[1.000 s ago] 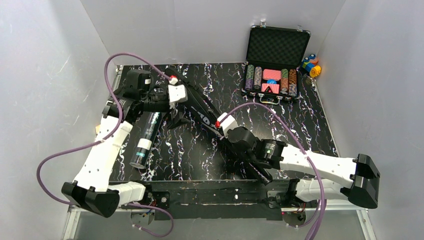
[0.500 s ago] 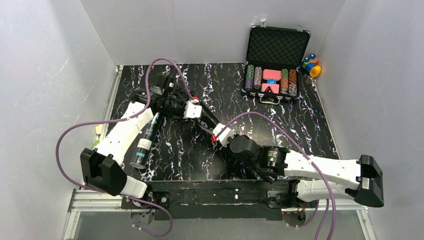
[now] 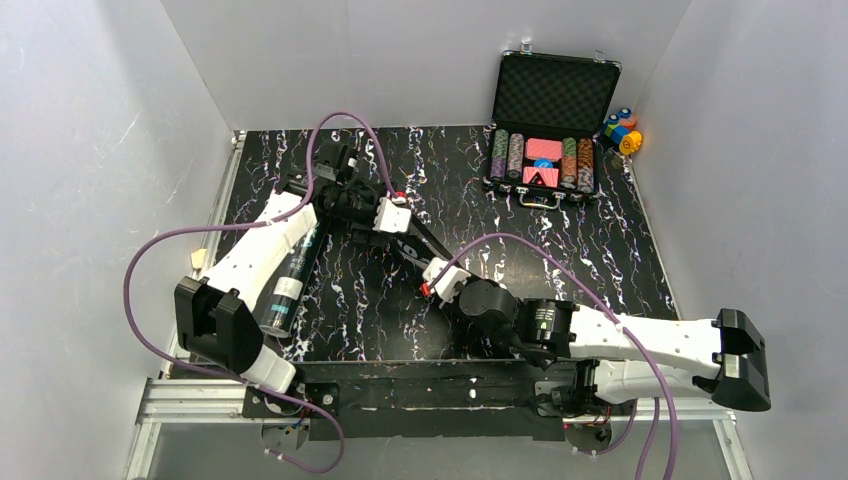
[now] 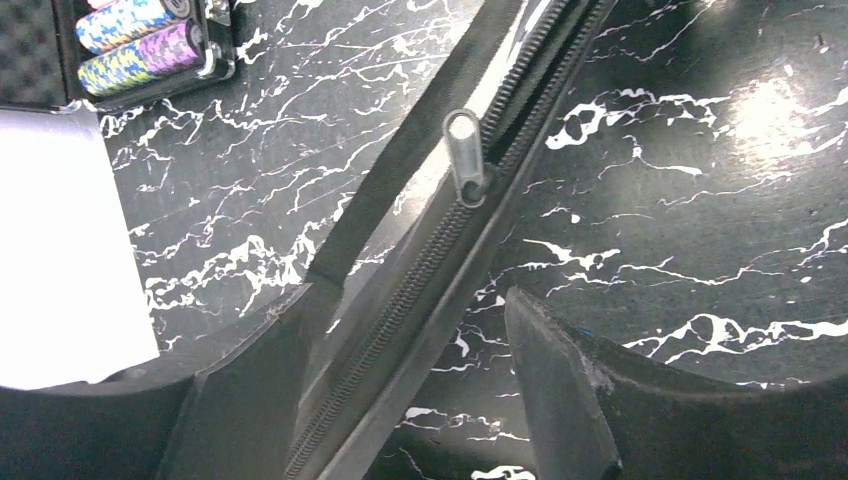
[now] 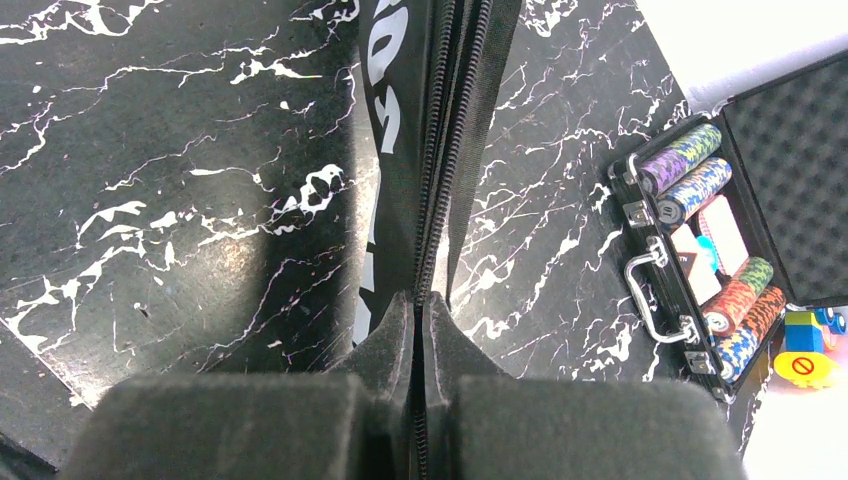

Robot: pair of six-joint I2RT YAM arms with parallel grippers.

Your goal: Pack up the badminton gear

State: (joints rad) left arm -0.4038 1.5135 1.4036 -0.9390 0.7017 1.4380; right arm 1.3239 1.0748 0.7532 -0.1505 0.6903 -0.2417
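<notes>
Top external: bag (image 3: 418, 240) mostly hidden

The long black fabric bag (image 5: 392, 150) with white lettering down its side lies slantwise across the middle of the black marbled table (image 3: 590, 250), its zip edge turned upward. A small grey zip pull (image 4: 465, 155) sits partway along the zip: on one side of it the teeth are joined, on the other the two rows part (how far the gap runs cannot be told). The long dark tube (image 3: 285, 290), with teal lettering and a white band, lies flat to the left of the bag, one round end toward the near edge.
</notes>
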